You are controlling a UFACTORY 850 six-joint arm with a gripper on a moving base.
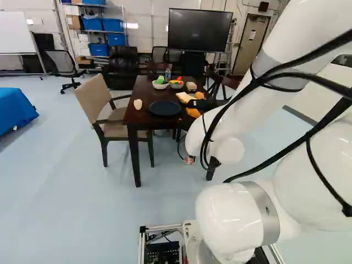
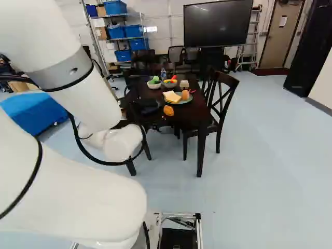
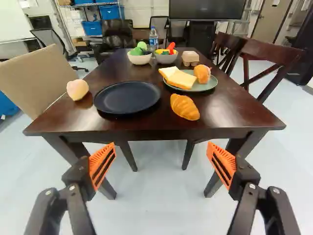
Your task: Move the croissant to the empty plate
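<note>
Since the croissant (image 3: 185, 107) lies just beside the empty plate (image 3: 127, 97), I hold my gripper (image 3: 161, 149) spread wide, presumably for straddling it.

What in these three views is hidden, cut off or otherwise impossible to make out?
- Right base view: the dark plate's outline, lost behind or against the arm and tool.
- Left base view: the green plate's full rim, behind the tool; a blue-covered object, cut by the edge.
- Wrist view: the croissant's underside, facing the table.
</note>
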